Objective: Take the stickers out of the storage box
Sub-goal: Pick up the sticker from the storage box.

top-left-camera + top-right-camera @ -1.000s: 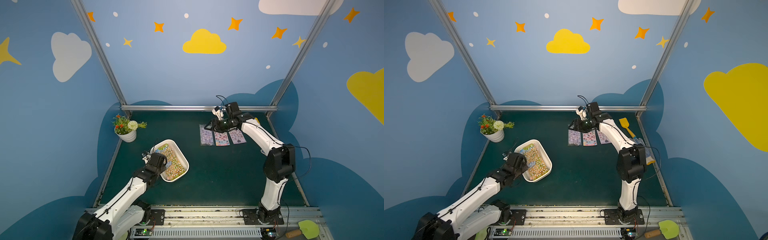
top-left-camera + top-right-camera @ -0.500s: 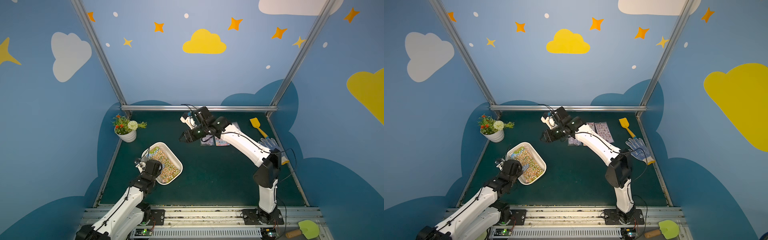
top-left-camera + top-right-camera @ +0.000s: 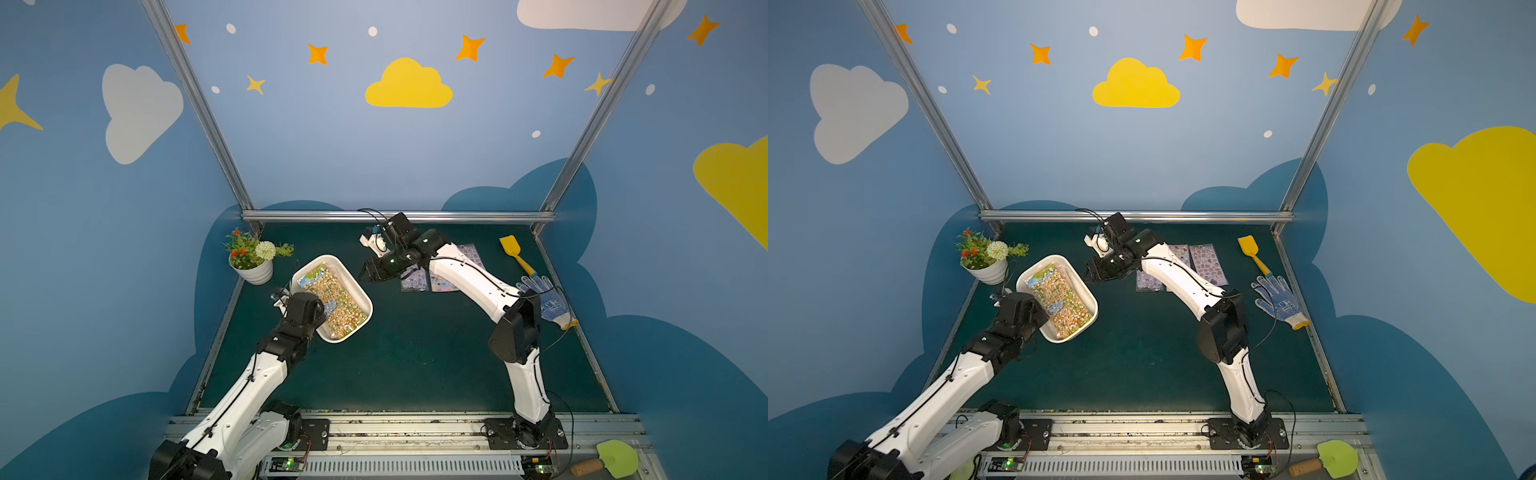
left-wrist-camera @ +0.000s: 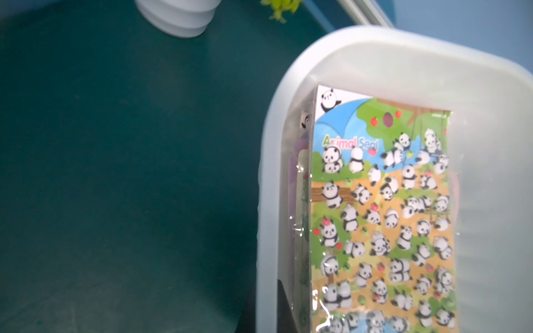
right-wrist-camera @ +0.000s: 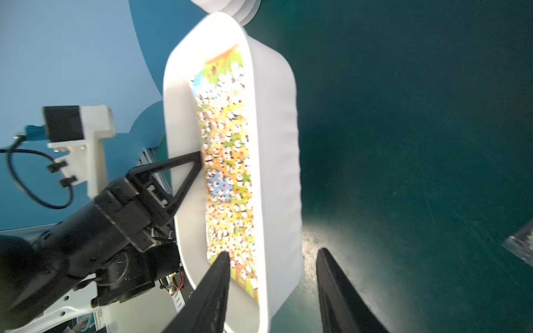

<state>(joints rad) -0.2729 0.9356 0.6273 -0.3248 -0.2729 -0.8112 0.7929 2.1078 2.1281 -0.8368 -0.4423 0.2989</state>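
The white storage box (image 3: 360, 300) (image 3: 1088, 300) sits tilted at the left of the mat, raised on one side. My left gripper (image 4: 266, 314) (image 5: 192, 173) is shut on its near rim, one finger inside and one outside. Inside lie the stickers (image 3: 332, 297) (image 3: 1059, 299) (image 4: 380, 216) (image 5: 227, 161), a panda sheet on top of others. My right gripper (image 3: 365, 275) (image 3: 1090, 272) (image 5: 273, 252) is open and holds nothing. It hovers beside the box's far right corner, its fingers (image 5: 219, 276) in line with the box's long right wall but apart from it.
Three sticker sheets (image 3: 415, 279) (image 3: 1208, 264) lie on the mat at the back, partly under the right arm. There is a white flower pot (image 3: 253, 268) at the back left. A yellow spatula (image 3: 515, 251) and a dotted glove (image 3: 544, 297) lie at the right edge.
My right arm has swung left from the laid-out sheets to the box, its jaws narrowing a little. My left arm has shifted the box toward the back and tilted it.
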